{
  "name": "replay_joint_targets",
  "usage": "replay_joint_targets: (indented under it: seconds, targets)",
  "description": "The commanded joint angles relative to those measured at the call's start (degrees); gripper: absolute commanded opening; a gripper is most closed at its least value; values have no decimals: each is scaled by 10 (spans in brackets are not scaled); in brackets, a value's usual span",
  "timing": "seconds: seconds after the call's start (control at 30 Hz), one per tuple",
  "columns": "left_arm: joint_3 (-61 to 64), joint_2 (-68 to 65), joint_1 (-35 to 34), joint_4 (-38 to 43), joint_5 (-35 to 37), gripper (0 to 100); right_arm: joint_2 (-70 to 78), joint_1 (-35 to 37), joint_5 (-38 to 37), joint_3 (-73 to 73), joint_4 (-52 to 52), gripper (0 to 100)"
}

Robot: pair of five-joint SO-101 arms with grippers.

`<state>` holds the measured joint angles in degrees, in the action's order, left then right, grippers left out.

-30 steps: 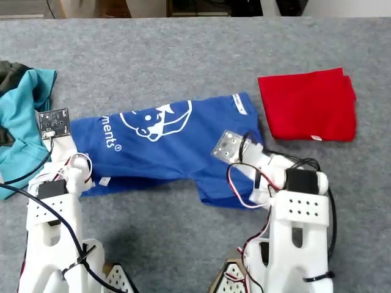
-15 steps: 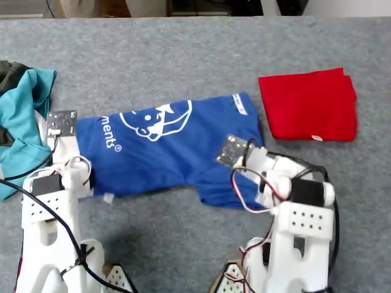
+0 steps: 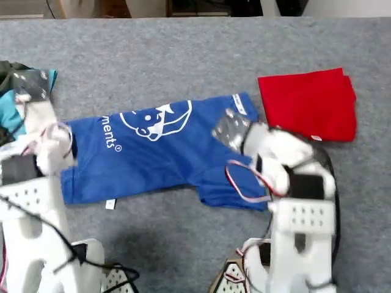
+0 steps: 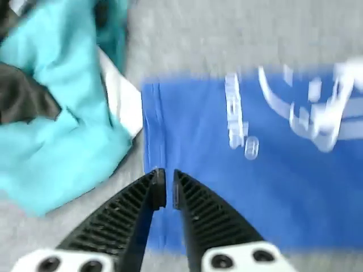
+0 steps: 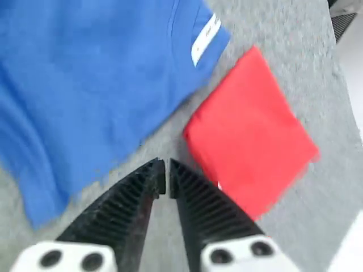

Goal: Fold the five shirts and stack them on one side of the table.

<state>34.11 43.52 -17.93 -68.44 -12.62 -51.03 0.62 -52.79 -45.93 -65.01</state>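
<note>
The blue shirt [image 3: 159, 152] mid-frame carries a white graphic, white lettering and a white neck label. Upper right, a plain red shirt [image 3: 307, 105]. At the left edge, a teal shirt [image 4: 57, 113] beside black cloth [image 4: 22, 99]. The tabletop [image 3: 153, 55] is mottled grey. The left gripper [image 4: 164, 184] and right gripper [image 5: 167, 170] are black, ribbed, on white bodies.

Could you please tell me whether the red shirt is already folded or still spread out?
Folded: the red shirt lies as a compact rectangle with no sleeves showing, beside the blue shirt.
</note>
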Motion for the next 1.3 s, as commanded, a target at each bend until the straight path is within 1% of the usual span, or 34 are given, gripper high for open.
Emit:
replay_joint_targets:
  seconds: [0.0,0.1,0.17,0.3,0.37,0.47,0.6,0.67,0.8,0.9,1.0,1.17,1.2,1.27]
  targets:
    - [-20,-100,3,120,66,19,124,43,55,95,42,5]
    - [-32,-218,18,182,67,19,257,49,98,164,91,4]
    - [-40,-297,23,227,67,19,351,49,119,218,104,4]
    - [-75,-430,10,307,67,19,533,51,139,363,52,5]
    - [-98,-485,-3,341,67,19,622,51,175,451,29,5]
    - [-141,-552,-15,354,67,19,756,49,202,588,-4,5]
    - [-186,-612,-23,353,67,19,930,38,204,792,-79,4]
    - [-200,-616,-30,353,69,19,1005,26,204,903,-121,3]
    - [-205,-618,-45,356,105,19,1139,-3,204,1132,-207,3]
    - [-206,-617,-52,357,110,19,1215,-12,204,1291,-272,3]
    - [-206,-617,-50,356,106,19,1258,-7,200,1425,-336,3]
    - [-206,-616,-50,352,106,19,1207,8,203,1408,-370,3]
    - [-206,-615,-50,344,106,19,1194,10,203,1411,-373,3]
    - [-212,-596,-50,302,106,19,1156,12,203,1415,-375,3]
